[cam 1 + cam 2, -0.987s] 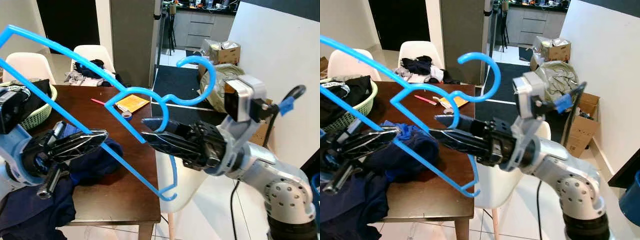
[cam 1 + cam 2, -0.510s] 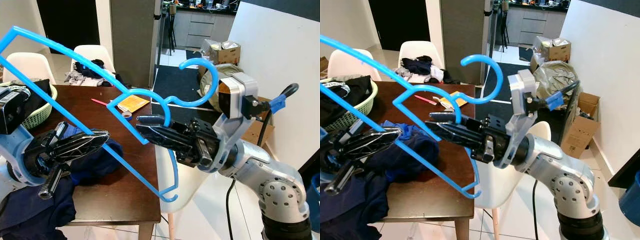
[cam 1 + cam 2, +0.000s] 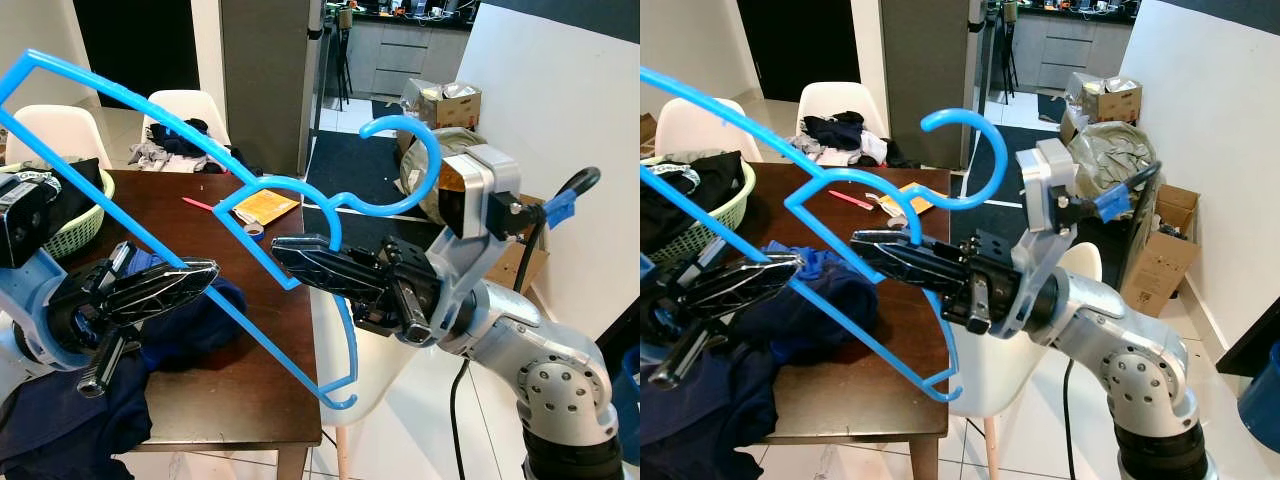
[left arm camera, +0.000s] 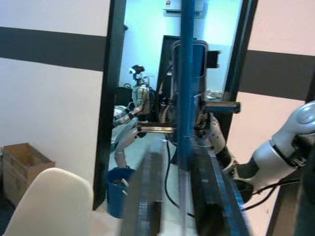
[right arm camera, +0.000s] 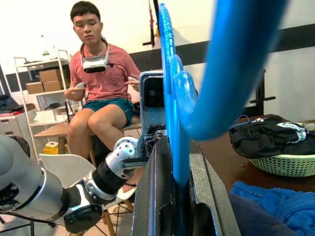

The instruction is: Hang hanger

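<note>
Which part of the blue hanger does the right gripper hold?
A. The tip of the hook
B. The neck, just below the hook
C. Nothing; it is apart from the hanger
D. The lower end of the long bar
B: the right gripper is shut on the hanger at its neck, right under the hook.

Even, bright indoor light fills both eye views, and they are sharp throughout. The dark desk (image 3: 262,330) carries a soft sheen, the white wall (image 3: 560,130) reads slightly pinkish, and the doorway at the back is black. Lines bend slightly toward the edges of the frames. In the left wrist view the blue hanger (image 4: 187,98) is a blurred bar close to the lens, against a cool bluish, overexposed background. In the right wrist view its near curve (image 5: 231,64) is badly out of focus, while the seated person (image 5: 101,93) is fairly clear under warm, washed-out light.
</note>
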Controlling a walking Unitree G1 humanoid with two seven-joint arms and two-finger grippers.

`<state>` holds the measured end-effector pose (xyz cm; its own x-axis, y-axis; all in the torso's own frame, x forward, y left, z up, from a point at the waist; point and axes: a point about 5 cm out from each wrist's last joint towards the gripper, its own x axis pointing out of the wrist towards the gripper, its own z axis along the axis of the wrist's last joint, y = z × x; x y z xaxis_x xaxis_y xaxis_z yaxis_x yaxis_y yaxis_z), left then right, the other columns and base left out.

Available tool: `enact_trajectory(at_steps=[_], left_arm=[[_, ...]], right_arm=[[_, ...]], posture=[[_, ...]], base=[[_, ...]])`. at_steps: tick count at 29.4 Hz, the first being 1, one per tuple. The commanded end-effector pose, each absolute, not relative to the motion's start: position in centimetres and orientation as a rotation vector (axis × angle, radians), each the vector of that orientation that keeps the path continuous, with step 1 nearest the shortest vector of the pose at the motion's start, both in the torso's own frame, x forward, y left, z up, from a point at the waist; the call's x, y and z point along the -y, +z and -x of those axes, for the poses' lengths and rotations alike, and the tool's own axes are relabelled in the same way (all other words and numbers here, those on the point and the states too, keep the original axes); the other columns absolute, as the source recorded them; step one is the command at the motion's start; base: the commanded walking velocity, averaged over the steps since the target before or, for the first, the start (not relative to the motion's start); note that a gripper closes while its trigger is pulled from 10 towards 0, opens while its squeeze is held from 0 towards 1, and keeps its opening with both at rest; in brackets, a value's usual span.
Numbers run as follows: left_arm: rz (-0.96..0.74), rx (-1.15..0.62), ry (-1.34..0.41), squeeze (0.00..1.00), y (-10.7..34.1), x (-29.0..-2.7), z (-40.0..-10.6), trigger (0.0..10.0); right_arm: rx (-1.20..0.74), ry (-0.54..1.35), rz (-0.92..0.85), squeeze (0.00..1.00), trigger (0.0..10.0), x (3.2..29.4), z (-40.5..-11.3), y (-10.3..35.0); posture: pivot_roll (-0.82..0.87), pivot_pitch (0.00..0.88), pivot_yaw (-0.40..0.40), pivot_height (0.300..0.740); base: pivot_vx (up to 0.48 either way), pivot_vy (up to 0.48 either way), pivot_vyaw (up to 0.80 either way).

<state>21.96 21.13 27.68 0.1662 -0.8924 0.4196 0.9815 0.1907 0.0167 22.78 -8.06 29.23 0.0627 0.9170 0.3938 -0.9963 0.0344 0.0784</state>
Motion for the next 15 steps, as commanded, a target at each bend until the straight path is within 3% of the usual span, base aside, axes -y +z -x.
enact_trajectory(at_steps=[1,10,14,15], left_arm=[[0.296,0.358,-1.312,1.00,27.5,-21.1,-22.6,10.0],[0.295,0.332,-1.238,1.00,27.0,-21.8,-22.4,10.0],[0.245,0.285,-1.138,1.00,26.5,-22.9,-22.3,10.0],[0.189,0.236,-1.047,1.00,26.1,-24.0,-22.4,10.0]], right_arm=[[0.262,1.461,-0.364,0.00,0.0,8.3,-23.0,29.2],[0.208,1.263,-0.337,0.00,0.0,9.8,-25.3,27.8],[0.153,1.040,-0.295,0.00,0.0,11.8,-28.0,26.5],[0.116,0.899,-0.259,0.00,0.0,13.1,-29.6,25.7]], posture=[[0.05,0.000,-0.051,0.740],[0.06,0.000,-0.043,0.740],[0.07,0.000,-0.045,0.740],[0.07,0.000,-0.047,0.740]], base=[[0.000,0.000,0.00],[0.000,0.000,0.00],[0.000,0.000,0.00],[0.000,0.000,0.00]])
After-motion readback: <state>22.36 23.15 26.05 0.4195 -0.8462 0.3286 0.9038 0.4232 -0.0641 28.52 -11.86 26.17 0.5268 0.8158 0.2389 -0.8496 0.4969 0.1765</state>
